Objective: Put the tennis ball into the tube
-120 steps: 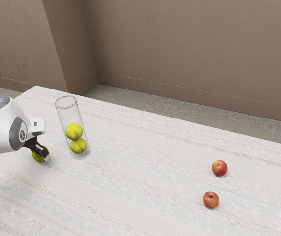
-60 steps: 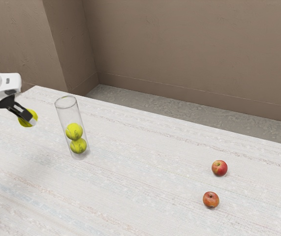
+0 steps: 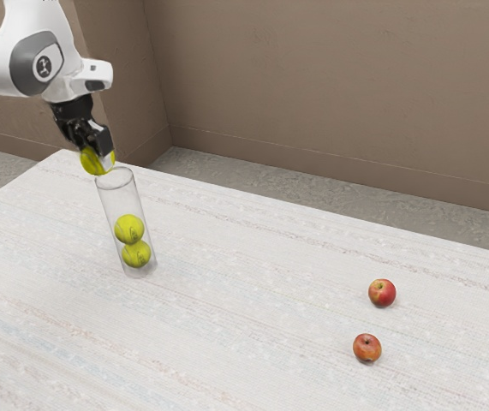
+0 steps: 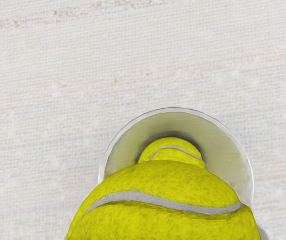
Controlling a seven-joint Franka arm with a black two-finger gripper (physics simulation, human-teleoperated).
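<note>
black end effector [image 3: 99,152] pinches round yellow felt tennis ball [image 3: 92,161] | clear cylindrical tube [image 3: 124,199] stands near far corner of counter [image 3: 253,257] | ball likely light, springy (forgiving stuff): grip its widest part

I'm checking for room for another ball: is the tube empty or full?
Partly full: two balls lie in the tube, space above them.

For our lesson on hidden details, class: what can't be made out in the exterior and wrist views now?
- Wrist view: part of the rim of the tube, hidden by the held tennis ball.
- Wrist view: that ball's remainder, cut off by the lower edge.
- Exterior view: the base of the arm, cut off by the left edge.
</note>
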